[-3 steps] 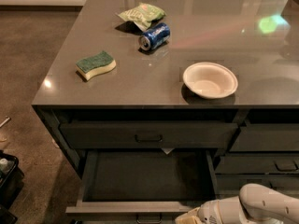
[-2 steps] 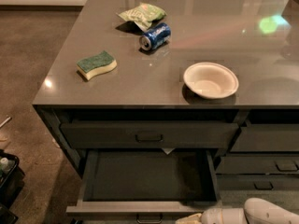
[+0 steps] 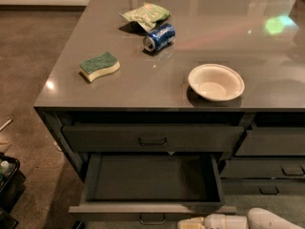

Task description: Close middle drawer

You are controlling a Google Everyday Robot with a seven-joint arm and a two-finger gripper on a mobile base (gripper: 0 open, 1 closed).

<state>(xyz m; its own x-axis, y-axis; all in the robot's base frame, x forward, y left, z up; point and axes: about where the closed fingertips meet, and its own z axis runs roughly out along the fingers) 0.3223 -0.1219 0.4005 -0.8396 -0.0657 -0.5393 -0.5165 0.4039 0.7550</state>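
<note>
The middle drawer (image 3: 152,207) stands pulled far out below the grey counter, its dark empty tray (image 3: 150,178) open to view and its small pull handle (image 3: 152,219) at the bottom edge. The closed top drawer (image 3: 152,138) sits above it. My gripper (image 3: 190,223) is at the bottom edge of the camera view, just right of the handle and in front of the drawer's front; only its white wrist and pale finger ends show.
On the counter (image 3: 143,87) lie a green-and-white sponge (image 3: 99,66), a blue can (image 3: 159,37) on its side, a green snack bag (image 3: 147,14) and a white bowl (image 3: 216,82). More closed drawers (image 3: 267,168) are at the right. A dark bin (image 3: 7,185) stands on the floor at the left.
My arm has dropped lower and drawn back toward the bottom right of the view, so less of it shows. The drawer stands slightly less far open than before.
</note>
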